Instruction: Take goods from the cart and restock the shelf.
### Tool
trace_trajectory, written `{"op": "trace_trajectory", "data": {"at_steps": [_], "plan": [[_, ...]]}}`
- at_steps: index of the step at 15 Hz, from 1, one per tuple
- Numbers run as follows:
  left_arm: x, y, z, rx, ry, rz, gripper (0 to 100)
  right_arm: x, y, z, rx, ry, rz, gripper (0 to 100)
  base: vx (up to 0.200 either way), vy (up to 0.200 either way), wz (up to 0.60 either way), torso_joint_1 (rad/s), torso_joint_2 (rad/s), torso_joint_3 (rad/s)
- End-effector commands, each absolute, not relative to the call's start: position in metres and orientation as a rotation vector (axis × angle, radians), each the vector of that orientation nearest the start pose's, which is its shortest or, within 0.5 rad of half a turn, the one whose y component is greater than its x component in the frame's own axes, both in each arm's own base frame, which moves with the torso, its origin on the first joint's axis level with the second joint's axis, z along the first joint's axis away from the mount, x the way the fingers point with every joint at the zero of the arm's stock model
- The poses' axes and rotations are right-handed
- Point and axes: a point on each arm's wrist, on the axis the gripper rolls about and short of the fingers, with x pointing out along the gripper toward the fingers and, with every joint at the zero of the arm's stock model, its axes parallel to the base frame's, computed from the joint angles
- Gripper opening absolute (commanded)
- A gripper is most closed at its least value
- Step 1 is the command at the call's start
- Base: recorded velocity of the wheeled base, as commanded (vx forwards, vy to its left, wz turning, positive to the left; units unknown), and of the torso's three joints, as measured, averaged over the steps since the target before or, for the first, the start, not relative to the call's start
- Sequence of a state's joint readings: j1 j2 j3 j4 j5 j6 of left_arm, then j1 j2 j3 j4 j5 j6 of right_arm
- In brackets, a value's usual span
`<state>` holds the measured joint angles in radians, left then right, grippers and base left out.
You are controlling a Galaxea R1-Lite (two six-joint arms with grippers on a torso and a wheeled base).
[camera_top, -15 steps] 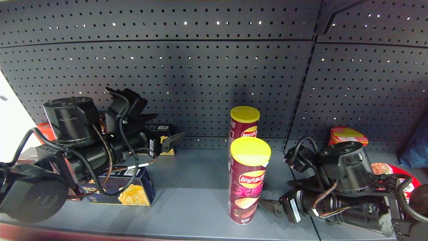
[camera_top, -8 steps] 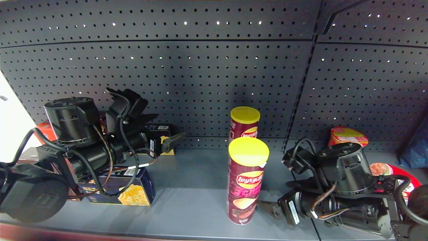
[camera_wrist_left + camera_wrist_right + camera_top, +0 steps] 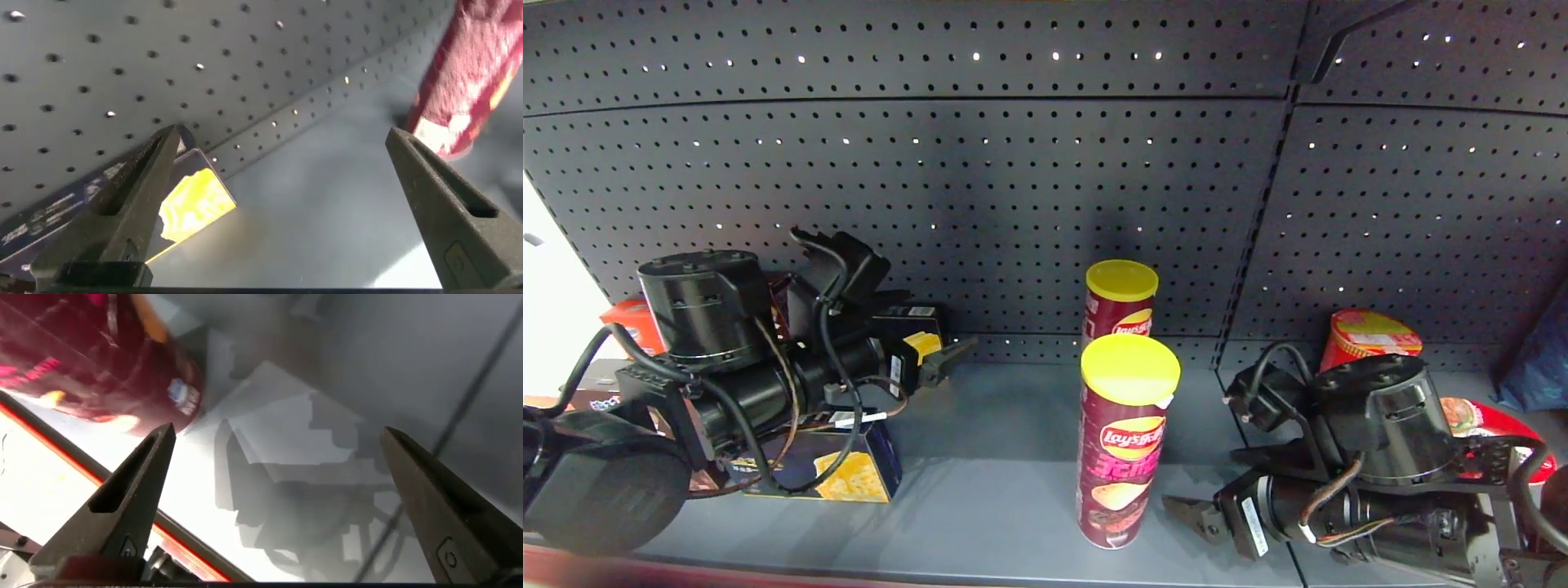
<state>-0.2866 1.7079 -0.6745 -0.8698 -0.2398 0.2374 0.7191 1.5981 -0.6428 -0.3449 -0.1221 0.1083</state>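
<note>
Two maroon chip cans with yellow lids stand mid-shelf, the front can (image 3: 1125, 445) before the back can (image 3: 1120, 304). My right gripper (image 3: 1188, 516) lies low just right of the front can's base, open and holding nothing; its wrist view has the can (image 3: 90, 367) beside one finger, outside the right gripper (image 3: 278, 431). My left gripper (image 3: 935, 355) hovers open at the back left, beside a dark cracker box (image 3: 915, 320). From the left wrist, the open gripper (image 3: 286, 135) faces that box (image 3: 192, 204) and the pegboard, with a chip can (image 3: 470, 82) off to one side.
A blue cracker box (image 3: 854, 465) lies under my left arm. Red cup noodles (image 3: 1368, 335), a red bowl (image 3: 1499, 425) and a blue bag (image 3: 1543, 359) sit at the right. A red item (image 3: 625, 314) is far left. Bare shelf (image 3: 996, 457) lies between box and cans.
The right gripper edged toward the front can, then drew back very slightly to the right. The front can shifted slightly left. My left arm sank a little.
</note>
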Motion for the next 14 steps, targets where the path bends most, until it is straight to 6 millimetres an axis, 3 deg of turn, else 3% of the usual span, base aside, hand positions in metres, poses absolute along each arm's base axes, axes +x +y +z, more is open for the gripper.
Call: {"op": "trace_trajectory", "data": {"at_steps": [1, 6, 11, 14], "plan": [[0.277, -0.095, 0.165, 0.263, 0.109, -0.573, 100, 0.190, 0.157, 0.150, -0.131, 0.566, 0.531, 100, 0.000, 0.000, 0.00, 0.000, 0.00, 0.000], [0.249, -0.133, 0.149, 0.288, 0.158, -0.726, 100, 0.196, 0.143, 0.154, -0.111, 0.555, 0.476, 100, 0.000, 0.000, 0.00, 0.000, 0.00, 0.000], [0.226, -0.141, 0.130, 0.322, 0.229, -0.779, 100, 0.197, 0.144, 0.152, -0.113, 0.561, 0.476, 100, 0.000, 0.000, 0.00, 0.000, 0.00, 0.000], [0.227, -0.145, 0.129, 0.327, 0.227, -0.783, 100, 0.197, 0.144, 0.151, -0.114, 0.565, 0.477, 100, 0.000, 0.000, 0.00, 0.000, 0.00, 0.000]]}}
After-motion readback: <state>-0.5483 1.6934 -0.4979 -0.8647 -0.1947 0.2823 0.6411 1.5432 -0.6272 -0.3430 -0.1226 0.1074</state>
